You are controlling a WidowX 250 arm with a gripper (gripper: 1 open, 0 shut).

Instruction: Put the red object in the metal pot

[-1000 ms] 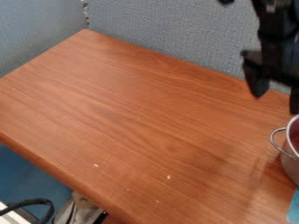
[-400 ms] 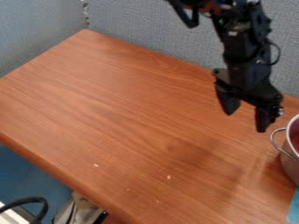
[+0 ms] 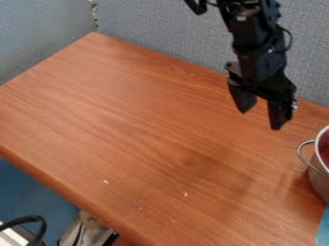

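Camera view: wooden table (image 3: 115,115), grey wall behind. Pot (image 3: 313,165) sits at the table's right edge, cut off by the frame. Red object (image 3: 324,144) is inside the pot, only a dark red sliver visible. Gripper (image 3: 261,104) hangs over the table up-left of the pot, apart from it, fingers spread, holding nothing. No readable labels or writing anywhere.
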